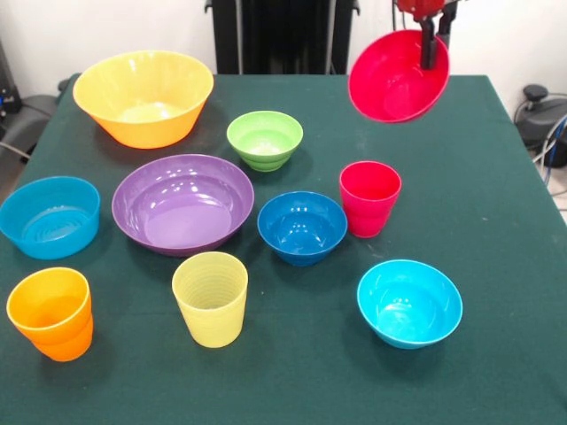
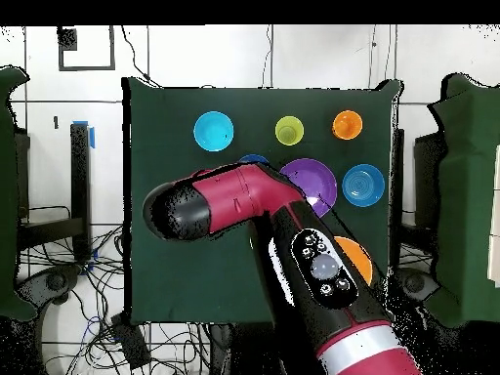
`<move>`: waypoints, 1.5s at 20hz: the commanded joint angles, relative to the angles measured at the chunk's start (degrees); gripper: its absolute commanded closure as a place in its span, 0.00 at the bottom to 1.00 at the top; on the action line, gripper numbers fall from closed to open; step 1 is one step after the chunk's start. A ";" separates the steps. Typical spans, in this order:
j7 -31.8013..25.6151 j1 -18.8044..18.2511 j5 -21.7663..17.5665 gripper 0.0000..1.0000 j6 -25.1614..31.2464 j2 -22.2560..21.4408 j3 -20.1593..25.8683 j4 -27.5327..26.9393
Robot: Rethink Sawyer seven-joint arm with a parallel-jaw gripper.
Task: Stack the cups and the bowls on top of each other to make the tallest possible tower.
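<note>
Glossy red plastic bowl [image 1: 399,76] is off the table, tilted, opening toward camera, rim clamped by the gripper [image 1: 429,55]. Smooth red plastic tumbler [image 1: 369,197] stands upright below on green tablecloth [image 1: 496,177], dark blue glossy bowl [image 1: 302,227] just beside it.

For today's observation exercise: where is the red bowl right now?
In the front view, the red bowl hangs tilted in the air at upper right, held by the hand, above and behind the red cup.
</note>
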 commanded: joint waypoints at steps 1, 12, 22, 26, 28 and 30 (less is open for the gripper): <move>-5.54 -1.60 -2.17 1.00 6.55 5.68 -0.44 -2.50; -9.53 -3.59 -4.21 1.00 8.89 8.01 0.23 -6.97; -11.47 -5.53 -5.11 1.00 10.79 9.61 1.24 -9.11; -11.90 -5.62 -5.63 1.00 11.23 10.44 1.52 -10.11; -11.64 -5.60 -5.81 1.00 11.10 10.69 1.43 -10.14; -11.48 -5.52 -6.30 1.00 10.41 11.41 1.38 -10.32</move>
